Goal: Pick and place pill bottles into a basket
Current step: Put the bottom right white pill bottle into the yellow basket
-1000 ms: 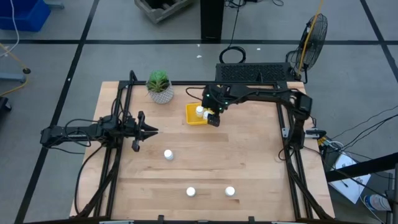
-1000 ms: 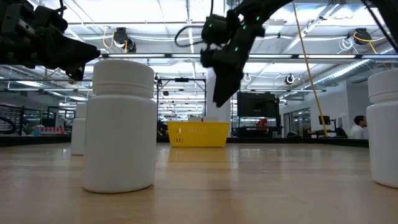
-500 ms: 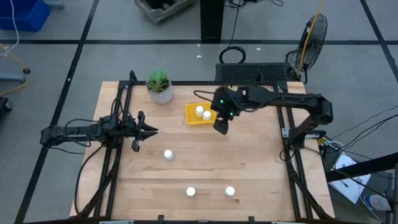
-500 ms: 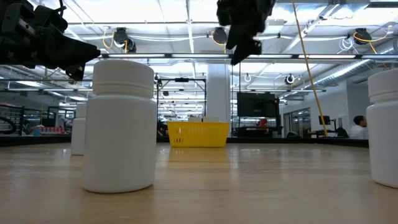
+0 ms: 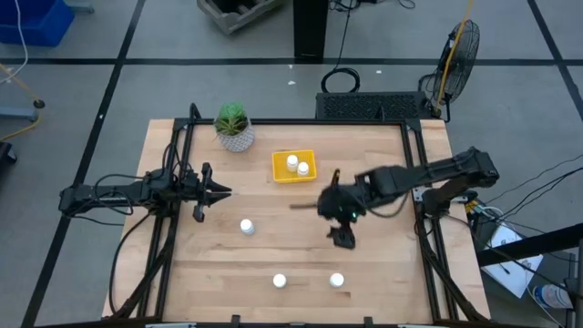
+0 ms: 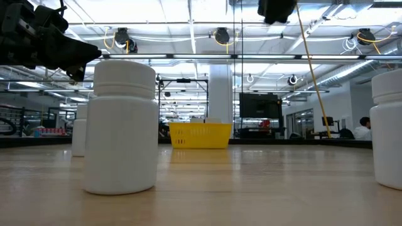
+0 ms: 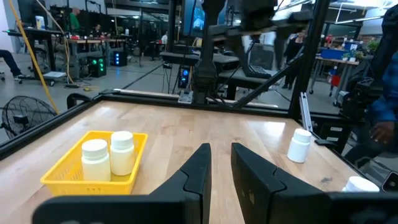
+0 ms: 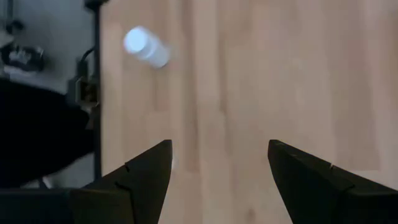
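- We see the yellow basket (image 5: pixel 294 167) at the table's far middle, just beside the plant pot (image 5: pixel 235 128) — two pill bottles (image 5: pixel 292 163) stand inside it, touching each other.
- Three more bottles stand on the bare table (image 5: pixel 383 273): one (image 5: pixel 246 226) left of centre, two (image 5: pixel 280 281) (image 5: pixel 337 281) near the front edge.
- Our right gripper (image 5: pixel 342 239) hangs above the table, between the basket and the front-right bottle — its fingers spread wide and empty.
- Our left gripper (image 5: pixel 217 192) waits at the left side, fingers a narrow gap apart, holding nothing.
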Controlling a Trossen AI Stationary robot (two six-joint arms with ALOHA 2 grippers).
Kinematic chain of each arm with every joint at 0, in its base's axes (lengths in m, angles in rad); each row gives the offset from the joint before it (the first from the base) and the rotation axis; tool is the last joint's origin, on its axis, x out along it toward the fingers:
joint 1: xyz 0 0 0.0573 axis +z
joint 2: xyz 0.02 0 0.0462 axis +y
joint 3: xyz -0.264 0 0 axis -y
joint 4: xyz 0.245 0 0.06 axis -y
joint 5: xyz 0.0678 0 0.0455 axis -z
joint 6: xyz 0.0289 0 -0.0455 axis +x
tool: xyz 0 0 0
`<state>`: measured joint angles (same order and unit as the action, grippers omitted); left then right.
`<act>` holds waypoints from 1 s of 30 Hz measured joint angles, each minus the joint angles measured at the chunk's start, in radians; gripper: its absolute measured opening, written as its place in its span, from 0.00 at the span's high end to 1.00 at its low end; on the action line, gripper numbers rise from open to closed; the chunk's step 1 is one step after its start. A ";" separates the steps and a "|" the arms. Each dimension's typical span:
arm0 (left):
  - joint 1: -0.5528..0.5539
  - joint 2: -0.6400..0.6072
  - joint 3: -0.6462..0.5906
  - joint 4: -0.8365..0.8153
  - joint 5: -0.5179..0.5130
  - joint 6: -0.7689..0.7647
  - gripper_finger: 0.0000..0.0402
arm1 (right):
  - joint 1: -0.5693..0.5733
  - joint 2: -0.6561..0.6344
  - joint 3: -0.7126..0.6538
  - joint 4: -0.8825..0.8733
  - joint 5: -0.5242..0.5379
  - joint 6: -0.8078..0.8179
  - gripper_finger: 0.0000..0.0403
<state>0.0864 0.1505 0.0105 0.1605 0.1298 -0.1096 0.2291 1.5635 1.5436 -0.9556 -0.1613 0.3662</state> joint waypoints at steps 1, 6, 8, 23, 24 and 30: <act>0.000 0.000 0.000 0.000 0.000 0.000 0.84 | 0.026 0.000 0.000 0.001 0.000 0.000 0.36; 0.000 0.000 0.000 0.000 0.000 0.000 0.84 | 0.148 0.030 0.000 0.035 0.001 0.027 0.36; 0.000 0.000 0.000 0.000 0.000 0.000 0.84 | 0.178 0.052 0.000 0.058 0.003 0.080 0.36; 0.000 0.000 0.000 0.000 0.000 0.000 0.84 | 0.237 0.252 -0.001 0.142 0.030 0.385 0.36; 0.000 0.000 0.000 0.000 0.000 0.000 0.84 | 0.241 0.259 -0.001 0.151 0.029 0.401 0.36; 0.000 0.000 0.000 0.001 0.000 0.000 0.84 | 0.269 0.279 -0.001 0.150 0.053 0.497 0.36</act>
<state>0.0864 0.1505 0.0105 0.1611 0.1295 -0.1097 0.4986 1.8430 1.5429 -0.8057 -0.1086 0.8628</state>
